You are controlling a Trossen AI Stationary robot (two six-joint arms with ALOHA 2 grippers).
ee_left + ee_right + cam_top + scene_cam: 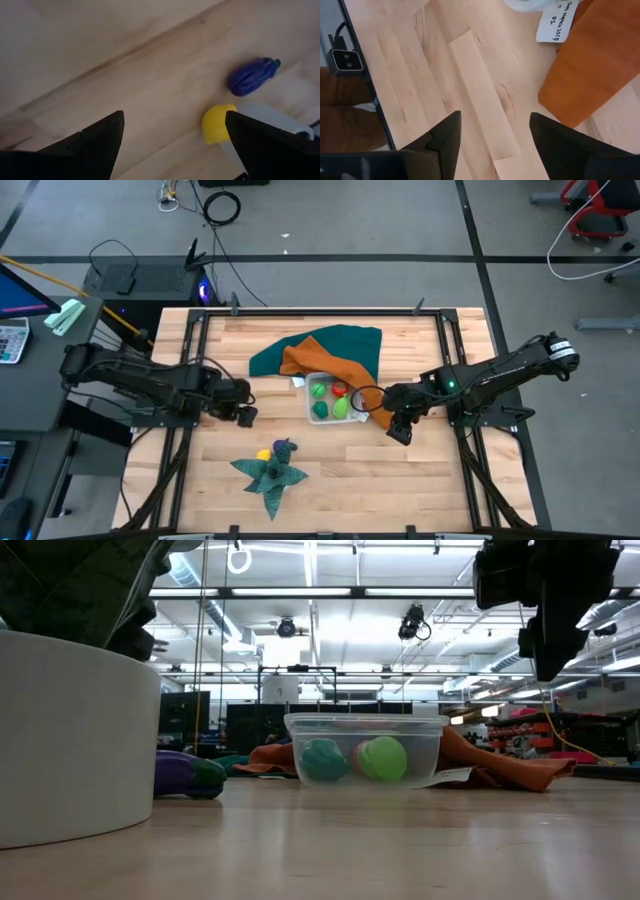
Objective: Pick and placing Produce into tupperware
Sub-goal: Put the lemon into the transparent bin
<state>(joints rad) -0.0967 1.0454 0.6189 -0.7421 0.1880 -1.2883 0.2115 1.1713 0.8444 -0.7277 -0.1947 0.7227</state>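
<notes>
From above, the clear container point(331, 400) sat near the middle of the wooden table point(330, 470), its far side touching the orange cloth point(320, 363), which lay over the teal cloth point(335, 343). Inside it showed two green pieces point(321, 410), a lighter green one point(341, 408) and a red one point(340, 389), each too small to name. The level view through the container's wall point(365, 755) showed only a teal-green ball point(322, 760) and a light green ball point(384, 758); the red piece was barely visible behind them. A large white shape at that view's left edge was cut off and could not be identified.

The yellow piece point(263, 454) and the purple piece point(285, 447) lay at the near side of the table, beside the star-shaped green plant point(270, 473). The left wrist view showed them more clearly: the purple one point(251, 76) was an eggplant with a green stem, the yellow one point(218, 123) partly hidden behind a finger point(265, 145). A pale object next to it was blurred.

The left gripper point(243, 402) hung left of the container, jaws spread wide and empty. The right gripper point(398, 428) hung just right of the container, jaws parted with nothing between them; its wrist view showed bare wood, a corner of orange cloth point(595, 75) and a white label point(557, 22) with handwriting too small to read.
</notes>
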